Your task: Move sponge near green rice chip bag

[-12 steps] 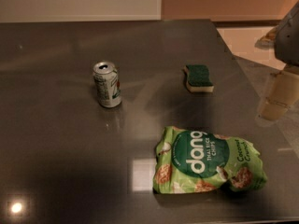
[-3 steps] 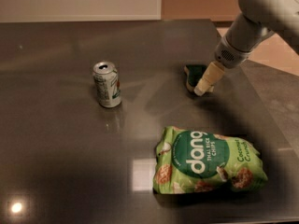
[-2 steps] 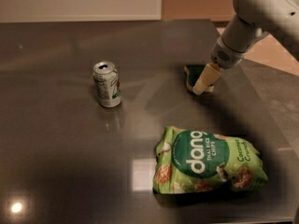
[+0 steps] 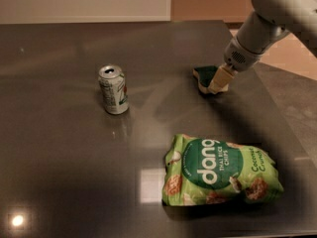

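The sponge (image 4: 204, 77), dark green on top with a pale cream base, lies on the dark table toward the back right. My gripper (image 4: 218, 82) comes down from the upper right on a white arm and sits over the sponge's right half, hiding that part. The green rice chip bag (image 4: 220, 171), light green with a dark green circle and white "dang" lettering, lies flat at the front right, well apart from the sponge.
A silver-green soda can (image 4: 113, 89) stands upright left of centre. The table's right edge (image 4: 277, 108) runs diagonally just right of the gripper, with floor beyond it. A bright light reflection shows at the front left.
The arm came in from the right edge and lowered onto the sponge. Over the last second the gripper has been closing on it. Can and bag have not moved.
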`<state>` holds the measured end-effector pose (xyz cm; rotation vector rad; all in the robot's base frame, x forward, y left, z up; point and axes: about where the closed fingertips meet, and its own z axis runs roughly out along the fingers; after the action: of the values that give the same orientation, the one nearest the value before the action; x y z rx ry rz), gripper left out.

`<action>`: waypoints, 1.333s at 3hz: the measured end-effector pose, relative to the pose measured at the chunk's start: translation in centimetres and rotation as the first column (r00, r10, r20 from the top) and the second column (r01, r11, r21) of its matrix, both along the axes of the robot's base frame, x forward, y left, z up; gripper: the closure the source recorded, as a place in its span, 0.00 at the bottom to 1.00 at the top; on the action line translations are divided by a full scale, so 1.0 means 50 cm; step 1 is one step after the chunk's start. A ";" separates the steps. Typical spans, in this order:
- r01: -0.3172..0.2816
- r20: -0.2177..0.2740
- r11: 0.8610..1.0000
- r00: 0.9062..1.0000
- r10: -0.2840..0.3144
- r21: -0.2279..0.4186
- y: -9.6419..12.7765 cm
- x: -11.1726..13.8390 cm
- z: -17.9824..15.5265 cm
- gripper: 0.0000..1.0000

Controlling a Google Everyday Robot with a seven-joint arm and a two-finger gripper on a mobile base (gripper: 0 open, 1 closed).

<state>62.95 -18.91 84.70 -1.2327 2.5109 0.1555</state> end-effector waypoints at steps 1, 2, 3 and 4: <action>-0.097 0.019 0.994 0.995 0.096 0.039 0.023 -0.028 0.033 0.88; -0.267 0.018 0.961 0.964 0.267 0.076 0.062 -0.066 0.051 1.00; -0.477 -0.007 0.873 0.877 0.480 0.102 0.105 -0.122 0.054 1.00; -0.625 -0.033 0.771 0.774 0.632 0.117 0.128 -0.170 0.049 1.00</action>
<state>54.47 -12.50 87.15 -2.0120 2.0006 0.4850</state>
